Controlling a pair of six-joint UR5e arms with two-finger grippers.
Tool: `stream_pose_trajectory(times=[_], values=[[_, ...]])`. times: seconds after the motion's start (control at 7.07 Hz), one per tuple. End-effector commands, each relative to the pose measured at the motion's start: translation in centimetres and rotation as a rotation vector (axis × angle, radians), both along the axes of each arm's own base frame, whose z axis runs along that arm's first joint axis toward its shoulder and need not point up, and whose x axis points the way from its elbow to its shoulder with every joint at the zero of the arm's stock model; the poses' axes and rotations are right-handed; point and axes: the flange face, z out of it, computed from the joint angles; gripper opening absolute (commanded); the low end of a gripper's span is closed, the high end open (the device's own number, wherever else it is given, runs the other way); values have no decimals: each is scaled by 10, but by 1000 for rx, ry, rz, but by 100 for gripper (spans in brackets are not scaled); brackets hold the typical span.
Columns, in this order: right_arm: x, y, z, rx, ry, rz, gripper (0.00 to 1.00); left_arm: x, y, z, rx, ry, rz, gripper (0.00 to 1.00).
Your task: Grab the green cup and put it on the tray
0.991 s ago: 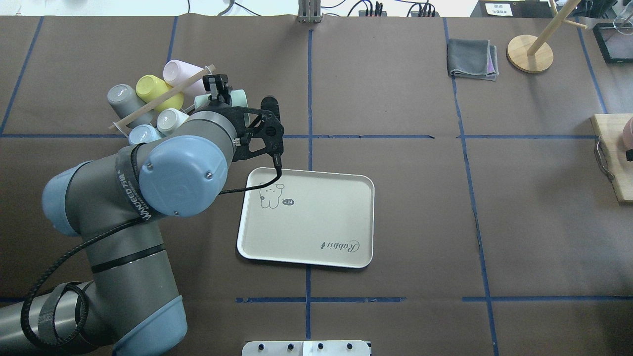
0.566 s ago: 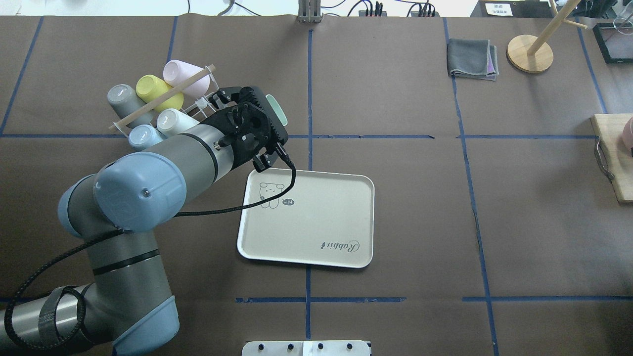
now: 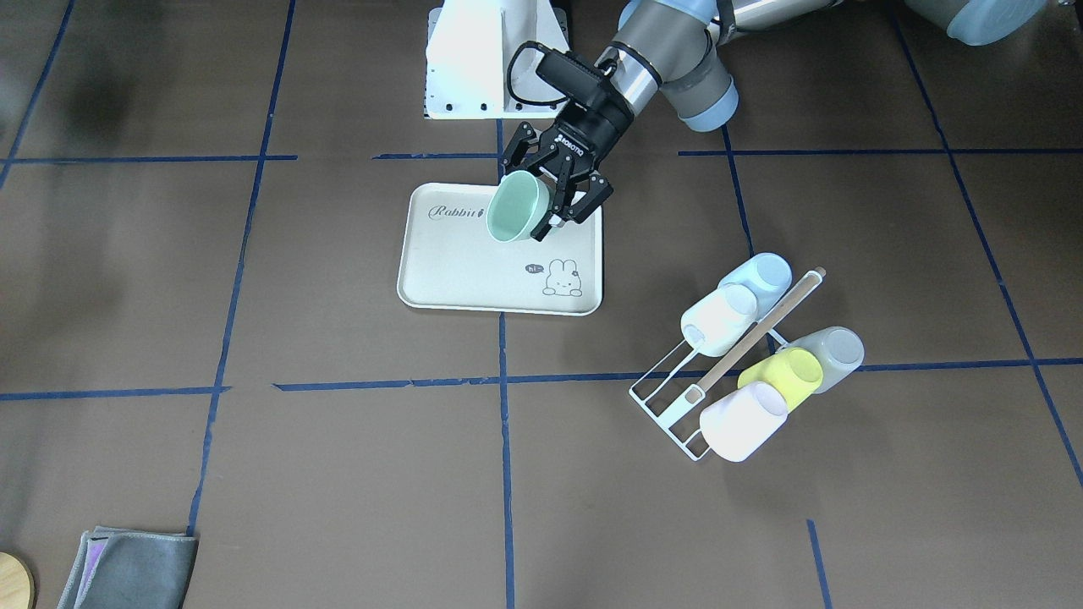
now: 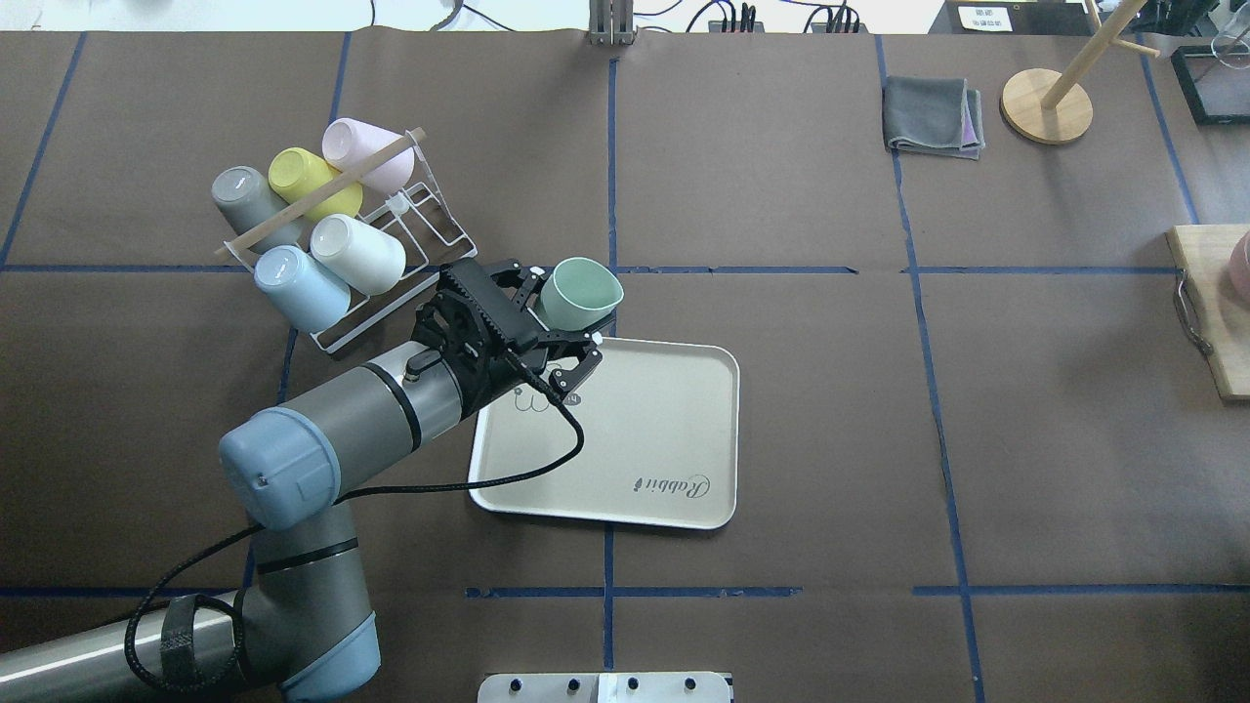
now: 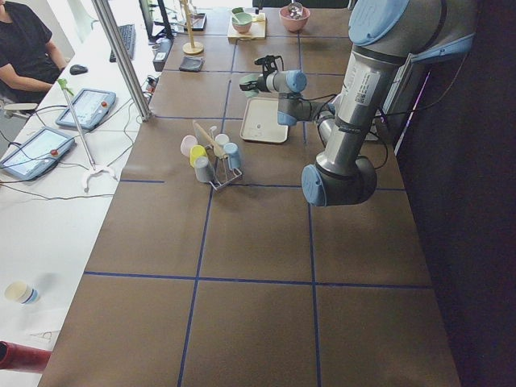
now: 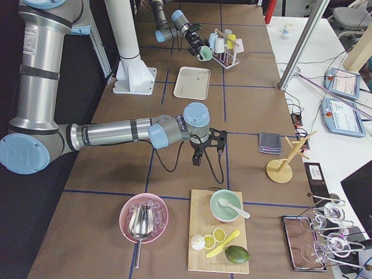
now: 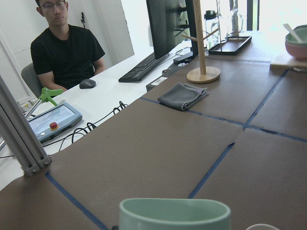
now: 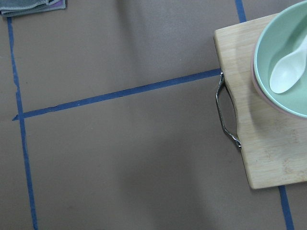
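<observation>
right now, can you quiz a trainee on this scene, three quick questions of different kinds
1. True or false: the green cup stands upright on the tray.
2. How many cups sit in the rack? A three, B five, C seven.
3. Which gripper holds the green cup?
Key: 1 false, it is held tilted in the air. 2 B. 3 the left gripper, shut on it.
</observation>
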Motion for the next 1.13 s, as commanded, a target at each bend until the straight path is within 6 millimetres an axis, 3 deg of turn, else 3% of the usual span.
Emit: stream_pose_trajectory(times=[0.0,0.14,0.28,0.42,0.99], values=[[0,-2,-1,2,0,0,100,11,12,18,-7,62,10,50],[0,-2,2,-4,2,1,100,29,32,24,-22,69,2,50],[0,-1,3,-7,1,0,100,52,49,44,-34,69,-12,51],[0,-2,4,-8,3,1,100,56,50,54,-29,103,-27,51],[0,-1,10,-22,4,0,100,89,49,45,-28,86,-13,57]])
